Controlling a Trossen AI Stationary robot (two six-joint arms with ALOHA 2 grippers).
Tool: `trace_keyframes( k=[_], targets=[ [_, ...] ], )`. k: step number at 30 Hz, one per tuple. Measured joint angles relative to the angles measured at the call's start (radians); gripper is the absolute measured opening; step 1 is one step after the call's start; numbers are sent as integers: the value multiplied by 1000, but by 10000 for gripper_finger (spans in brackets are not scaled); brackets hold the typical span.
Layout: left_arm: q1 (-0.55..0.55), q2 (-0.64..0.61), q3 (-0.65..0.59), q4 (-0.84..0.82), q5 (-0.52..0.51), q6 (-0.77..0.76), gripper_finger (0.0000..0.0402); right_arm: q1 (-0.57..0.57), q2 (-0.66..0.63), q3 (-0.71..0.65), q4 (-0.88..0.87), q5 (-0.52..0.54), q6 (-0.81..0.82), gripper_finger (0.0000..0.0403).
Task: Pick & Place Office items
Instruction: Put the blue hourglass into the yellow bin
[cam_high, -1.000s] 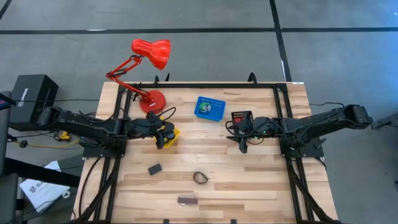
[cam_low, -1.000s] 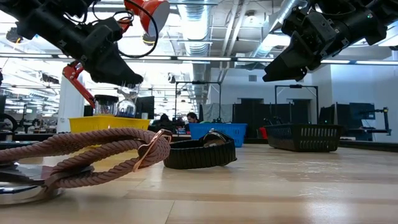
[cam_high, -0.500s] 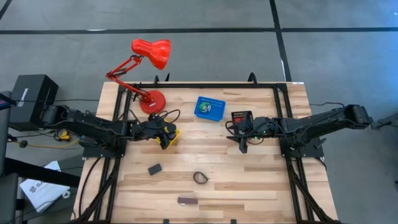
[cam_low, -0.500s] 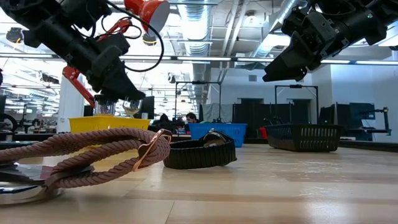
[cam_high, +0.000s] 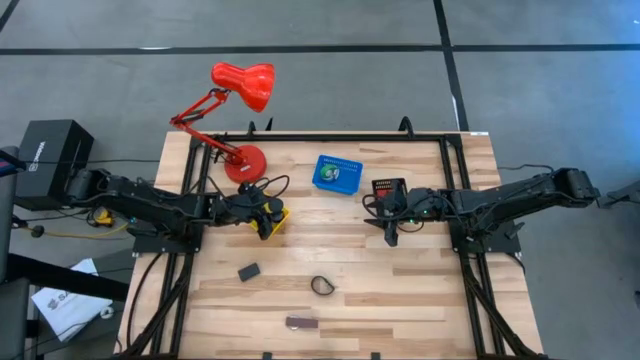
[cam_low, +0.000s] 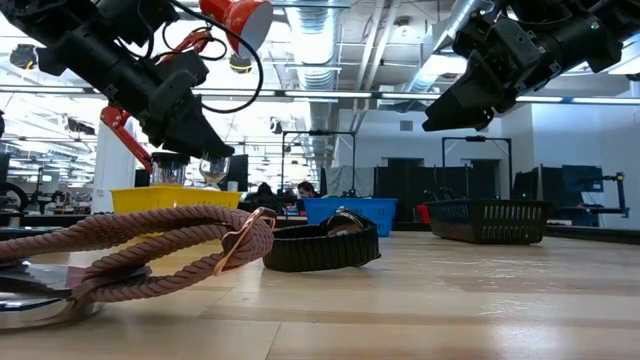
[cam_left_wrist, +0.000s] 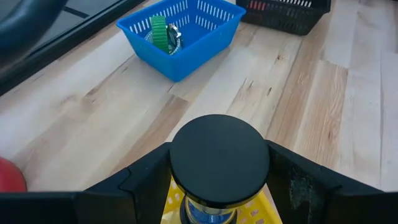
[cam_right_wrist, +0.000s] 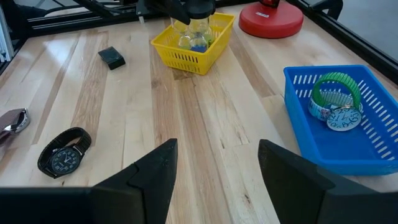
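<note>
My left gripper (cam_high: 264, 216) hangs over the yellow basket (cam_high: 279, 219), shut on a clear jar with a round black cap (cam_left_wrist: 219, 155). The jar's glass body (cam_low: 213, 170) shows below the fingers, just above the basket's rim (cam_low: 160, 197). My right gripper (cam_right_wrist: 214, 180) is open and holds nothing, in the air near the black basket (cam_high: 388, 189). On the table lie a black block (cam_high: 249, 271), a black watch loop (cam_high: 322, 285) and a brownish bar (cam_high: 300, 322). A green piece (cam_right_wrist: 336, 84) lies in the blue basket (cam_high: 337, 172). My left gripper pinches the jar by the sides of its black cap (cam_left_wrist: 186, 163), one finger (cam_left_wrist: 140, 183) on each side. The fingers come slanting down from the table's left. The jar hangs upright below them over the yellow basket (cam_left_wrist: 258, 208); whether its bottom rests inside, I cannot tell.
A red desk lamp (cam_high: 240, 100) stands by the far left corner, its base (cam_right_wrist: 270, 18) just behind the yellow basket. Other small clear things (cam_right_wrist: 193, 38) lie in that basket. A black box (cam_high: 50, 150) sits off the table's left. Bare wood lies between the baskets and the near-edge items.
My left gripper has come down with the jar toward the yellow basket and shifted a little toward the table's right, then held still. It has stayed shut on the cap.
</note>
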Motion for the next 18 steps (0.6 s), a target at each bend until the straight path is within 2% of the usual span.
trace_keyframes(
  k=[12, 18],
  targets=[
    [0, 0, 0, -1, 1, -14, 235, 0, 0, 0, 0, 0, 0, 214],
    [0, 0, 0, 1, 1, -36, 255, 0, 0, 0, 0, 0, 0, 214]
  ],
)
